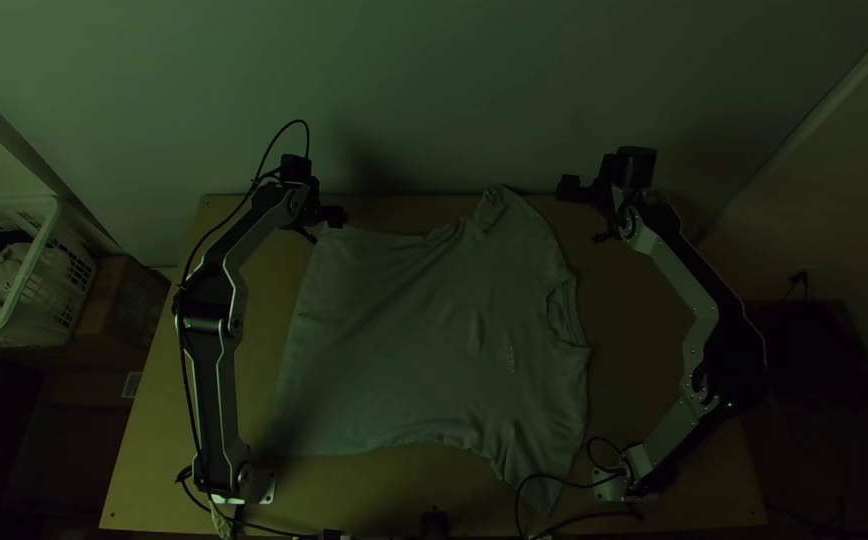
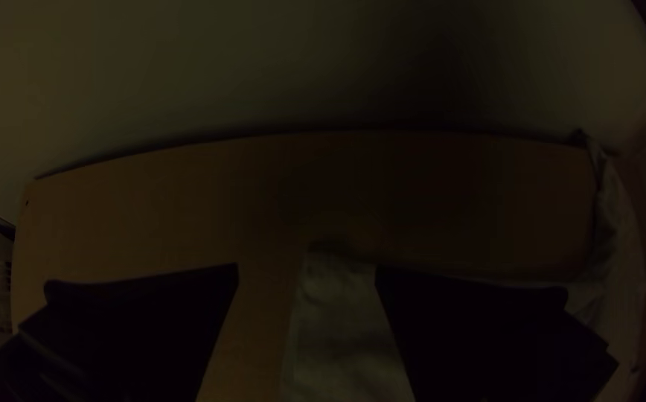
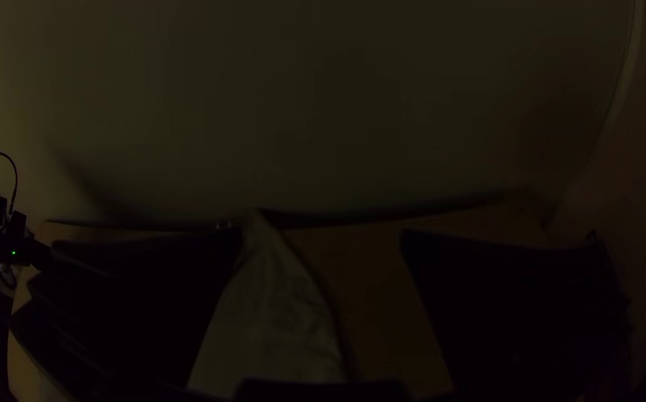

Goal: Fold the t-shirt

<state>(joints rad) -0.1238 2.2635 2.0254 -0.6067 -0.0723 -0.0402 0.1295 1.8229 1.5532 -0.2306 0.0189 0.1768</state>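
Observation:
In the top view, the pale t-shirt (image 1: 434, 340) lies spread on the table, its hem toward the left arm and its collar toward the right. One sleeve points to the far edge, the other to the near edge. My left gripper (image 1: 320, 226) is open at the shirt's far hem corner; in the left wrist view, that corner of the shirt (image 2: 345, 327) lies between the fingers of the left gripper (image 2: 306, 269). Right of the far sleeve is my right gripper (image 1: 584, 213). In the right wrist view, the right gripper (image 3: 321, 234) is open, with the sleeve (image 3: 271, 320) beyond its fingers.
The light wooden table (image 1: 669, 440) ends at a pale wall (image 1: 434, 90) at the back. A white basket (image 1: 54, 290) holding cloth stands beyond the table's left edge. Black cables (image 1: 564, 480) lie around the right arm's base, near the lower sleeve.

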